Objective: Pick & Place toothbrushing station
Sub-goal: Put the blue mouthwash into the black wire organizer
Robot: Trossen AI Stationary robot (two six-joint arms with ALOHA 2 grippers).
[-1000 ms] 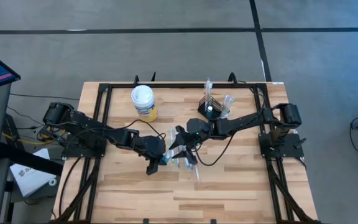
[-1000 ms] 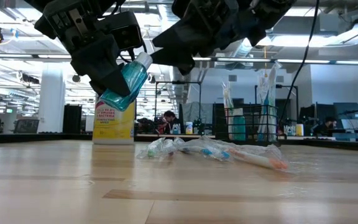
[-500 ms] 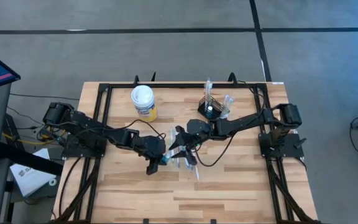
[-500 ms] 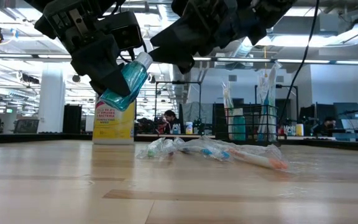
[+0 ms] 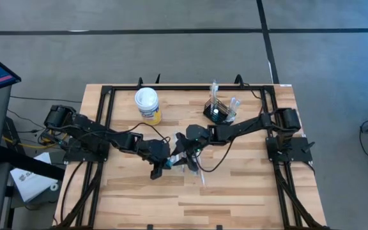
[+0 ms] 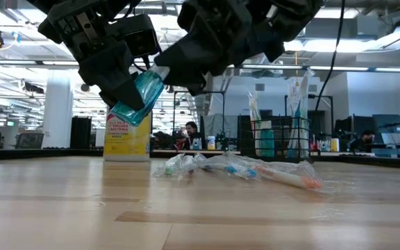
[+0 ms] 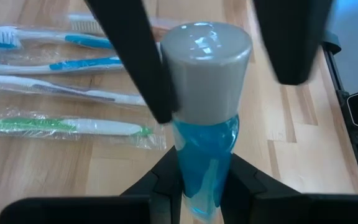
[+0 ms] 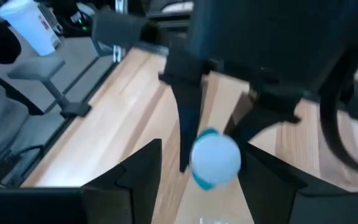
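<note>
Right hand (image 5: 183, 145), spread, has slid closer to the mouthwash bottle (image 6: 139, 94) pinched by left hand (image 5: 161, 164).

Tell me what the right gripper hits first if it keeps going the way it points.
Most likely the white cap of the blue bottle held in the left gripper: the right gripper faces it head-on with fingers spread. How much gap remains is unclear.

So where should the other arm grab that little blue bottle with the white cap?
By the white cap. The small blue bottle hangs tilted in the left gripper, whose fingers clamp its body. The cap juts toward the right gripper, so come from that side, fingers open around it.
</note>
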